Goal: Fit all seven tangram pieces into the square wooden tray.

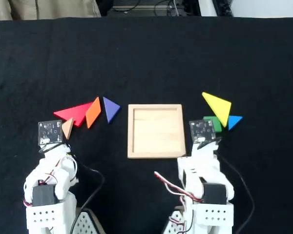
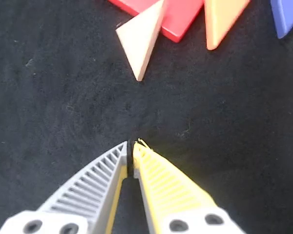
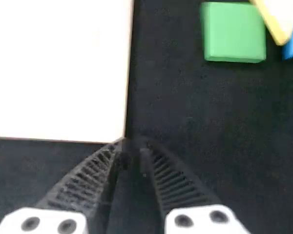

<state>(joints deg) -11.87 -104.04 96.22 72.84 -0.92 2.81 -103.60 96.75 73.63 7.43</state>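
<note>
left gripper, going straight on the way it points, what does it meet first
Most likely the tan triangle, near tip first, across bare black cloth, if the left gripper travels low; its height is unclear.

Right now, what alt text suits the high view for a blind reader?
A square wooden tray lies on black cloth between seven loose pieces: red triangle, orange parallelogram, purple triangle and tan triangle left of it; yellow triangle, green square and blue triangle right. Two white robot arms sit nearest the camera.
</note>
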